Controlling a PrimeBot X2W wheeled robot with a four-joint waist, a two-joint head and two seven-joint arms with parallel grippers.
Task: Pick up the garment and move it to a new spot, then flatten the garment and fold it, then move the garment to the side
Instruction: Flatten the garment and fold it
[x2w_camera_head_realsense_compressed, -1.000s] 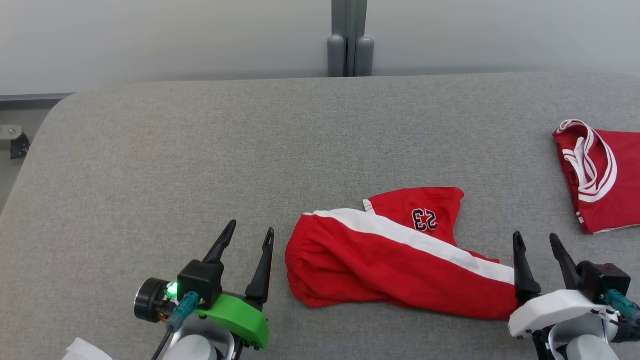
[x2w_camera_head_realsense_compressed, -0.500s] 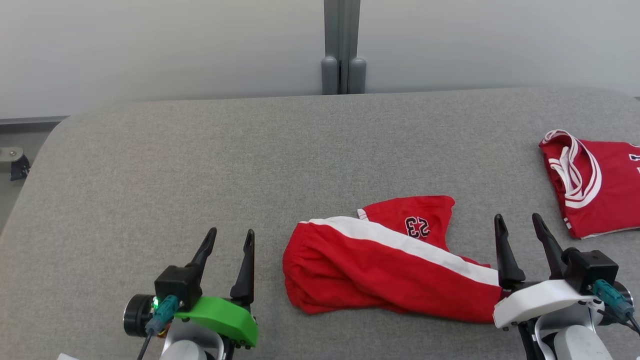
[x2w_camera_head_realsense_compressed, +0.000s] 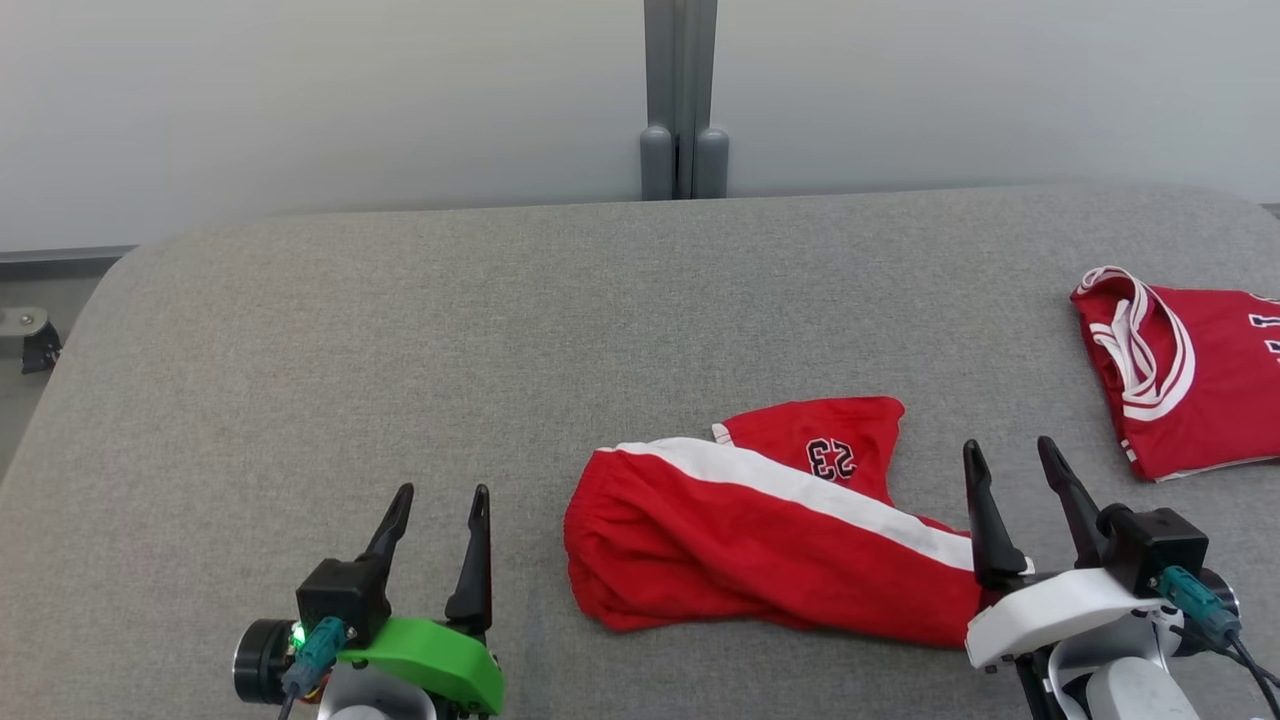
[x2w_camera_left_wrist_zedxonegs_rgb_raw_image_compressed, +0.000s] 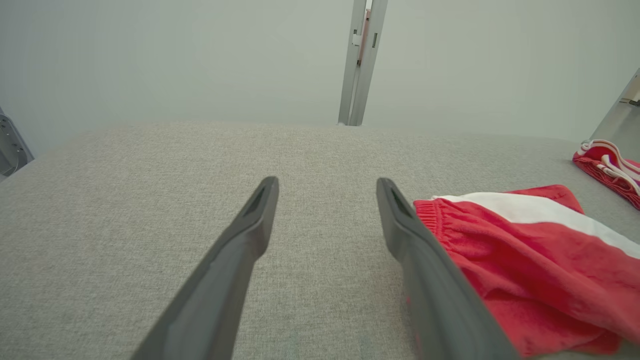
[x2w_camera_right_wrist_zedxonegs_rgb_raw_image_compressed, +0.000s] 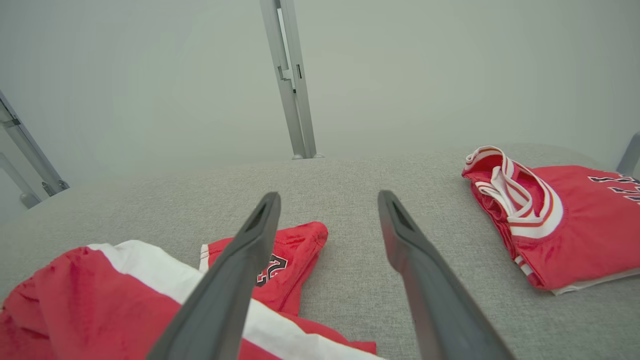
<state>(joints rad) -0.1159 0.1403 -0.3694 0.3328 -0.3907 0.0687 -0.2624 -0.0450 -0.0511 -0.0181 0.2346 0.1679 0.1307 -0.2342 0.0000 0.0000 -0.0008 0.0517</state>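
The garment (x2w_camera_head_realsense_compressed: 760, 540) is a pair of red shorts with a white side stripe and the number 23, lying crumpled on the grey padded table (x2w_camera_head_realsense_compressed: 400, 330) in front of me. My left gripper (x2w_camera_head_realsense_compressed: 442, 492) stands open just left of its waistband, apart from the cloth. In the left wrist view the left gripper (x2w_camera_left_wrist_zedxonegs_rgb_raw_image_compressed: 327, 182) points over bare table, with the shorts (x2w_camera_left_wrist_zedxonegs_rgb_raw_image_compressed: 525, 260) beside its right finger. My right gripper (x2w_camera_head_realsense_compressed: 1007, 445) is open at the shorts' right end. The right wrist view shows the right gripper (x2w_camera_right_wrist_zedxonegs_rgb_raw_image_compressed: 328, 196) empty above the shorts (x2w_camera_right_wrist_zedxonegs_rgb_raw_image_compressed: 100, 295).
A folded red jersey (x2w_camera_head_realsense_compressed: 1190, 390) with white trim lies at the table's far right, and appears as a jersey (x2w_camera_right_wrist_zedxonegs_rgb_raw_image_compressed: 565, 225) to the right of my right fingers. A grey metal post (x2w_camera_head_realsense_compressed: 680, 100) stands behind the table's back edge. The table's rounded left corner drops to the floor.
The head camera has tilted, so the whole picture sits lower. Both grippers have drifted left; the left one has drawn back from the shorts' waistband. Both stay open and the shorts lie still.
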